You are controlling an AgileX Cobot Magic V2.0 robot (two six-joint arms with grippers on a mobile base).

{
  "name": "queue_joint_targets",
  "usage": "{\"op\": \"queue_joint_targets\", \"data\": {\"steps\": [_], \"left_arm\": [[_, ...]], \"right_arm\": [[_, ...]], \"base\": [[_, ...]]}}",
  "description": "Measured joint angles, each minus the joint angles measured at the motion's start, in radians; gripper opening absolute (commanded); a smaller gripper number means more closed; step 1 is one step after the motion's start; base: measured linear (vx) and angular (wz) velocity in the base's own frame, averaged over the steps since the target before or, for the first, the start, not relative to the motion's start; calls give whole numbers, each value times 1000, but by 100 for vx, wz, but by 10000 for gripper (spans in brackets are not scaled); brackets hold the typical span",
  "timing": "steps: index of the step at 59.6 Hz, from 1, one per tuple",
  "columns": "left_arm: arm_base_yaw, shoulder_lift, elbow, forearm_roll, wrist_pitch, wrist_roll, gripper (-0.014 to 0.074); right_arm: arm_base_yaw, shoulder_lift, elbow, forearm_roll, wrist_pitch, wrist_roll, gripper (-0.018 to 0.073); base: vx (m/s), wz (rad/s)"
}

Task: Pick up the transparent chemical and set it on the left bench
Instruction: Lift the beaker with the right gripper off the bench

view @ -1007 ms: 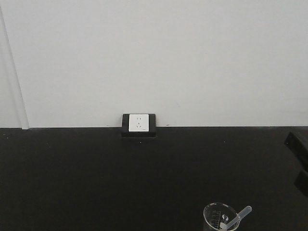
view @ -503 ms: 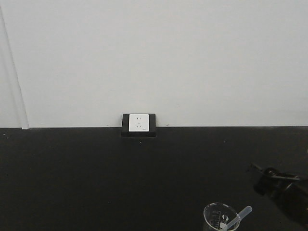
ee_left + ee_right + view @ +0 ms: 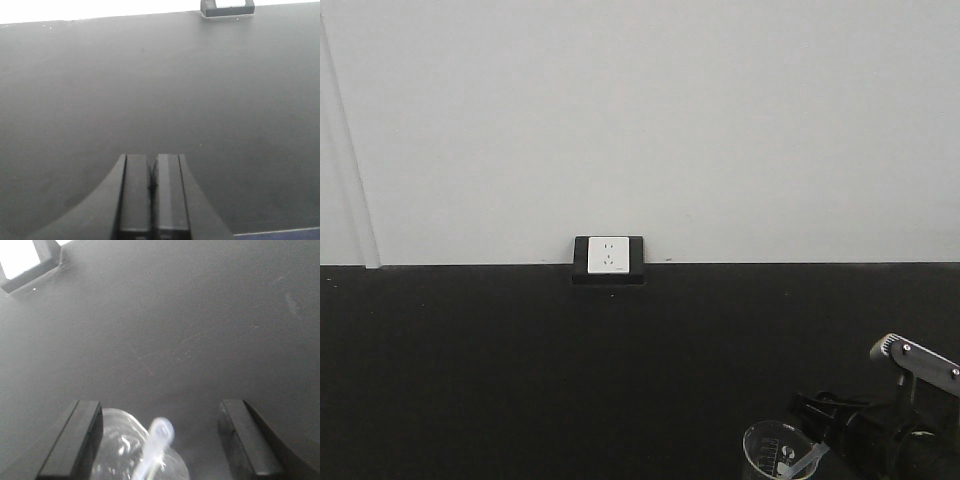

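Note:
The transparent chemical, a translucent dropper pipette (image 3: 807, 461), stands tilted in a clear glass beaker (image 3: 772, 452) at the bottom right of the front view. My right gripper (image 3: 825, 415) is open, just right of the beaker and over the pipette's bulb end. In the right wrist view the pipette bulb (image 3: 160, 432) and beaker (image 3: 122, 455) lie between the open fingers of the right gripper (image 3: 160, 410), untouched. My left gripper (image 3: 152, 165) is shut and empty over bare black worktop. The left bench with white bins is out of view.
The black worktop (image 3: 520, 360) here runs to a white wall with a white wall socket (image 3: 608, 256) in a black frame. The socket also shows in the left wrist view (image 3: 227, 7) and the right wrist view (image 3: 22, 260).
My right gripper has come in from the right edge, moving left and down until it is at the beaker and covers the pipette's bulb. The beaker and pipette have not moved.

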Motion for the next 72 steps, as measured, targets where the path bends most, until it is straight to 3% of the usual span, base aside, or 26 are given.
{"op": "queue_joint_targets", "data": {"steps": [9,17,36,53,72], "left_arm": [[0,0,0,0,0,0,-3],[0,0,0,0,0,0,-3],[0,0,0,0,0,0,-3],[0,0,0,0,0,0,-3],[0,0,0,0,0,0,-3]], "right_arm": [[0,34,-29,1,1,11,489],[0,51,-30,19,3,47,402],[0,58,-30,24,17,73,-8],[0,53,-31,4,-1,7,-7],[0,-111,-31,-115,-58,-145,-4]], "base": [[0,0],[0,0],[0,0],[0,0],[0,0]]}}
